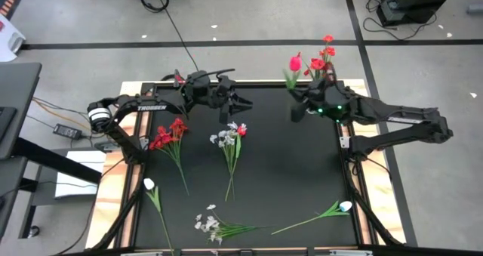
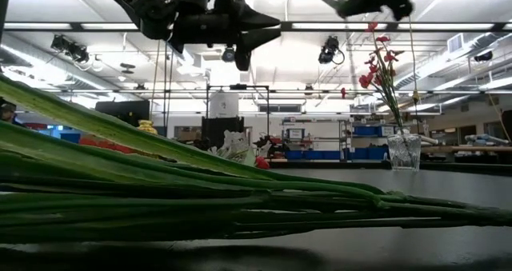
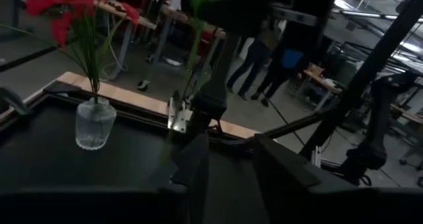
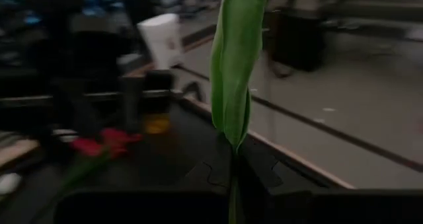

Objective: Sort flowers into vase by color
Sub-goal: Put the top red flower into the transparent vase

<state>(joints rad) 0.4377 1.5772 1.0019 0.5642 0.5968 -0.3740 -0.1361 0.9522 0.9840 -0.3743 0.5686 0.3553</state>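
My right gripper (image 1: 296,109) is raised over the table's far right part, shut on a red tulip (image 1: 295,62) with a broad green leaf (image 4: 232,65). A glass vase (image 2: 404,151) with red blooms (image 1: 324,53) stands on the far right corner, just beyond it. My left gripper (image 1: 240,101) hangs open above the far middle of the table and touches nothing. On the black mat lie a red bunch (image 1: 169,134), a white sprig with a red bloom (image 1: 232,137), a white bud (image 1: 149,184), a white sprig (image 1: 207,224) and another white bud (image 1: 344,206). My right gripper pinches the tulip's stem (image 4: 232,174) between its two fingers, just below the leaf. The flower is lifted clear of the table. Its leaf and bloom stand out past the fingertips, toward the far edge in the high view.
Green stems (image 2: 240,203) lie close before the low camera and hide much of the mat. Wooden table edges (image 1: 113,177) frame the mat. People stand in the room beyond the table (image 3: 264,59). A white bin (image 4: 162,39) stands past the left side.
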